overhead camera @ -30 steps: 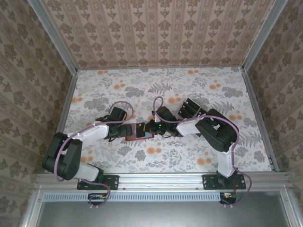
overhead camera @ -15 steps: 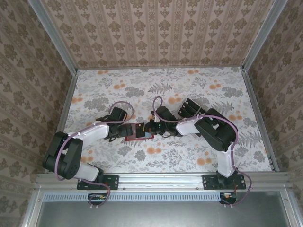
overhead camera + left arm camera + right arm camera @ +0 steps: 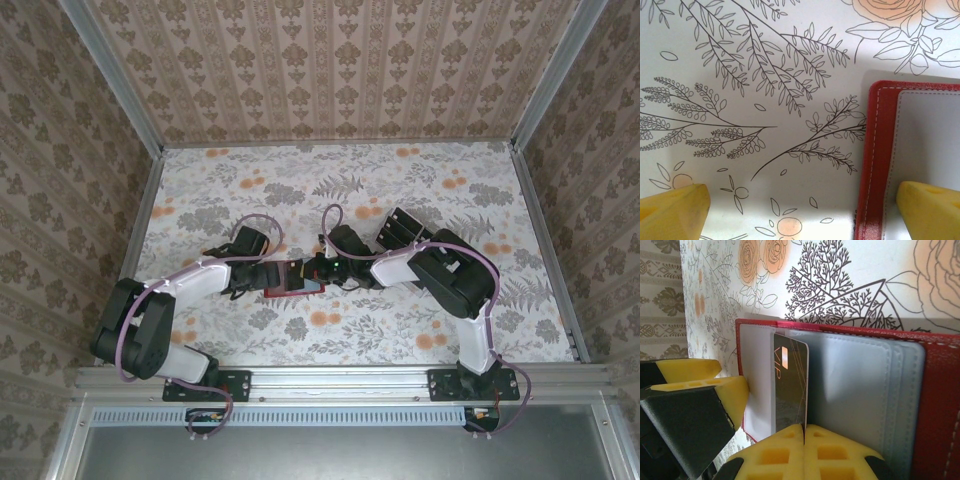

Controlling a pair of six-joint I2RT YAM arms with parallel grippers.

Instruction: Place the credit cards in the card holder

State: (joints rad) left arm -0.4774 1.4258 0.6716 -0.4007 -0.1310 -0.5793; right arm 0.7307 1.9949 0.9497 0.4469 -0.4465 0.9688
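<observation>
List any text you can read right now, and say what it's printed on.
"VIP": on the black credit card pinched in the right pincer, its far end in the open card holder.
The card's other marks are thin lines and a small copper square, not lettering.

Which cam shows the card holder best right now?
Right wrist: the card holder lies open, red border and grey pockets clear, a black credit card held at one pocket by the right gripper, jaws shut. Left wrist catches one red stitched corner; top external, a small red patch between the arms.
</observation>
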